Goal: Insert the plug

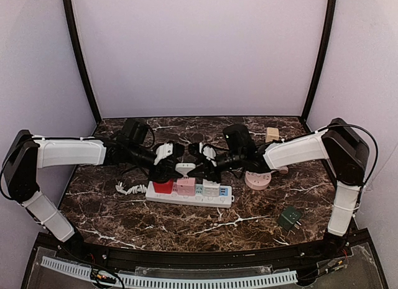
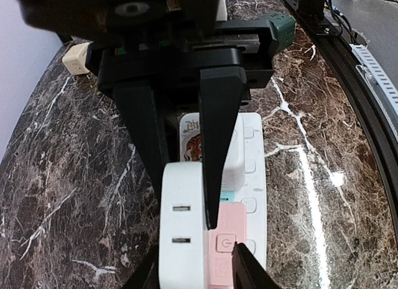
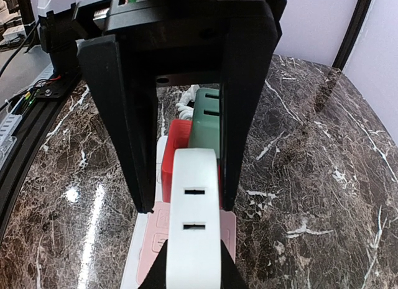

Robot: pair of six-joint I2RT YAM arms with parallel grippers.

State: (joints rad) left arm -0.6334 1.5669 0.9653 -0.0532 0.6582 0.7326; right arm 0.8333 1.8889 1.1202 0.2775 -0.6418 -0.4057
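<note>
A white plug (image 1: pixel 185 168) with two slots in its upper face stands over the pink adapter (image 1: pixel 186 186) on the white power strip (image 1: pixel 225 196). Both grippers meet at it from opposite sides. My left gripper (image 1: pixel 176 158) comes from the left. In the left wrist view its fingers (image 2: pixel 217 146) stand open around the plug (image 2: pixel 182 227). My right gripper (image 1: pixel 194 158) reaches in from the right, its jaws (image 3: pixel 188 208) shut round the plug's other end (image 3: pixel 194 233). The plug's prongs are hidden.
The strip also carries a red plug (image 1: pixel 163 187) and a tiger-print one (image 2: pixel 189 137). Around it lie a coiled white cable (image 1: pixel 127 189), a pink round socket (image 1: pixel 258 179), a beige cube (image 1: pixel 272 134) and a dark green adapter (image 1: pixel 289 217).
</note>
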